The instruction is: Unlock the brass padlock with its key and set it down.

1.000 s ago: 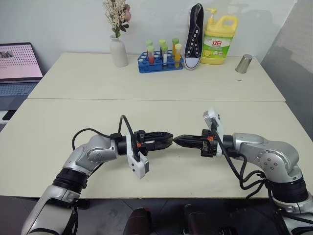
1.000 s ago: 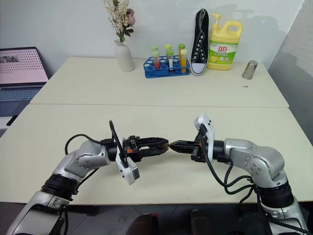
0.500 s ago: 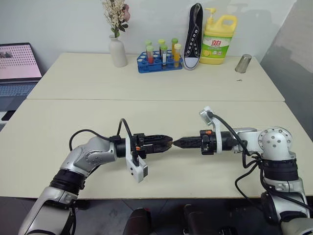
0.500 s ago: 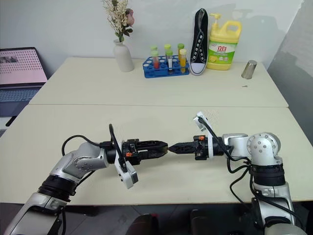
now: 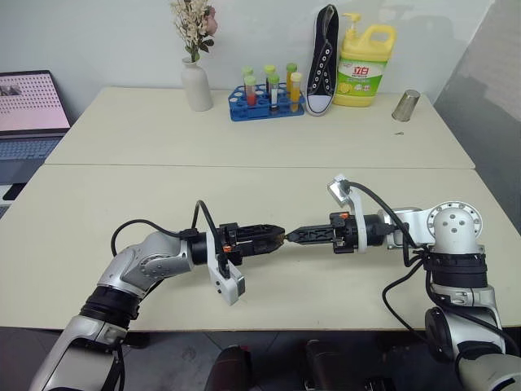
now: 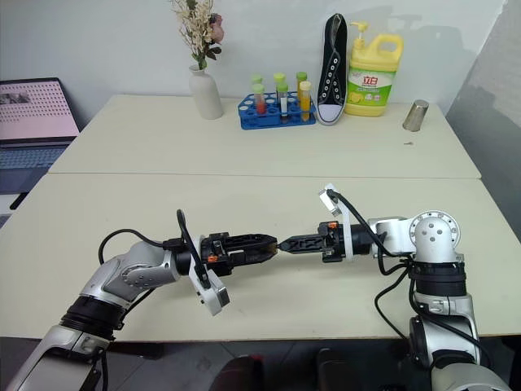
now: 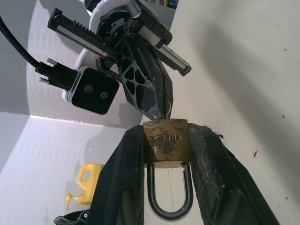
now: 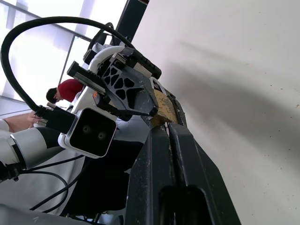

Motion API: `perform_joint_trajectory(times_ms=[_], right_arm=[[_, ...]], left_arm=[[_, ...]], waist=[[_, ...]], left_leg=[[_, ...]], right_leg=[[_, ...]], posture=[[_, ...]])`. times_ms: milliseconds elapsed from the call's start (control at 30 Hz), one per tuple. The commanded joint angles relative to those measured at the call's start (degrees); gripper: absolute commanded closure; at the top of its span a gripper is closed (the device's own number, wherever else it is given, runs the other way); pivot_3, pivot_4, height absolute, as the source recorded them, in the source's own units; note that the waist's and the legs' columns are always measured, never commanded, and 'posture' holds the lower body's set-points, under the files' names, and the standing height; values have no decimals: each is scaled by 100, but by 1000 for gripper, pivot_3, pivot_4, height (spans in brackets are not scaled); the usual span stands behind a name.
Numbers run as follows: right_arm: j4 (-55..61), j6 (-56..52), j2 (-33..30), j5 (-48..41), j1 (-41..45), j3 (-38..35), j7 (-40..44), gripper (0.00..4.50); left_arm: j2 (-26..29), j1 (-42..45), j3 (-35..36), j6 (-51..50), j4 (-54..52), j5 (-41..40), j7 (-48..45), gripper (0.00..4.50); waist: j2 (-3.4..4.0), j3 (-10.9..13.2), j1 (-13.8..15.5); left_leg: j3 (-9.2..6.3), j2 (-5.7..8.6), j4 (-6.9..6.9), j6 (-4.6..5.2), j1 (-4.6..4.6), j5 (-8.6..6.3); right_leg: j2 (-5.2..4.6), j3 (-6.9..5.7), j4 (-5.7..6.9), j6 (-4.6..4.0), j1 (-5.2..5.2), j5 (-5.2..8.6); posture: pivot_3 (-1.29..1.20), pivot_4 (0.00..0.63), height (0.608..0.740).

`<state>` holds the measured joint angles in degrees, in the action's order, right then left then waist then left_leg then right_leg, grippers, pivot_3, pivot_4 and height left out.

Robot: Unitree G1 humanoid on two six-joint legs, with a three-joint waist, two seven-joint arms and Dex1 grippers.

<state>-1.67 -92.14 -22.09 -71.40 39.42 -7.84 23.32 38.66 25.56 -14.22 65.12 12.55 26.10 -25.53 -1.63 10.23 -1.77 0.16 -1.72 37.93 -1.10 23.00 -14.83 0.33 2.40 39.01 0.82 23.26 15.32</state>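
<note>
While both arms hang level above the table (image 5: 98, 212), tips meeting mid-air, the left gripper (image 7: 165, 140) stands part open, clamped on the padlock (image 7: 167, 142), keyway end outward, shackle back between its fingers, presumably steadying it for turning. The right gripper (image 5: 295, 235) is shut, tips touching the padlock's end; the key is too small to make out. Against a second ago, the right wrist has rolled and its elbow swung inward; the left arm has kept still.
</note>
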Motion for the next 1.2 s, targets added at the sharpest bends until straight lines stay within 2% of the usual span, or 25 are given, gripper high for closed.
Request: perform_joint_trajectory(times_ms=[33,167,267,400,500,633,700,833,967,1200], right_arm=[[151,17,69,-203,189,-248,-84,4500],[502,235,126,-139,69,-246,-96,4500],[980,437,92,-57,-190,-180,-73,3924],[1745,746,-107,91,-661,21,85,2506],[2218,1323,-576,631,-890,389,521,1401],[2725,2622,-1439,1708,-1191,935,1498,39],[2826,3111,-1607,2050,-1336,1074,1747,0],[2876,3448,-1286,2217,-1596,1122,1576,0],[2723,3447,-747,2158,-1545,1188,1342,0],[2601,3322,-551,2167,-1425,1302,1428,0]], left_arm=[[-8,-9,-157,84,-328,-13,-12,3528],[14,-16,-159,16,-347,-52,-28,3528],[20,-26,-156,-28,-348,-71,-24,3528],[53,-20,-173,-39,-292,-82,2,3528],[54,7,-178,-50,-244,-90,32,3528],[31,22,-138,-79,-208,-90,87,3528],[16,19,-115,-99,-192,-88,119,3528],[-34,9,-100,-140,-180,-106,174,3528],[-71,3,-116,-149,-168,-62,226,3528],[-96,-20,-120,-141,-160,-36,266,3528]], waist=[[0,0,1],[0,0,0],[0,0,0],[0,0,3],[2,1,2],[2,1,4],[2,1,7],[1,1,-6],[1,1,-1],[1,1,9]], left_leg=[[0,0,0,0,0,0],[0,0,0,0,1,0],[-1,0,-2,0,1,0],[-2,1,-5,0,4,0],[-1,3,-4,0,4,0],[-2,1,-1,0,2,0],[-3,1,-2,0,1,0],[1,-1,-3,0,0,0],[0,-3,-2,0,-1,0],[0,2,0,0,0,0]], right_leg=[[0,0,0,0,0,0],[0,0,0,0,1,0],[0,-1,-1,0,1,0],[0,-2,-3,1,2,1],[-1,-1,-3,2,2,1],[2,-3,-4,26,2,15],[2,-4,-4,27,2,16],[5,0,-3,26,2,15],[6,0,-1,24,2,14],[2,-1,-3,4,1,2]], posture=[[0,150,740],[0,150,740],[0,150,740],[0,150,740],[0,150,740],[0,150,740],[0,150,740],[0,150,740],[0,150,740],[0,150,740]])
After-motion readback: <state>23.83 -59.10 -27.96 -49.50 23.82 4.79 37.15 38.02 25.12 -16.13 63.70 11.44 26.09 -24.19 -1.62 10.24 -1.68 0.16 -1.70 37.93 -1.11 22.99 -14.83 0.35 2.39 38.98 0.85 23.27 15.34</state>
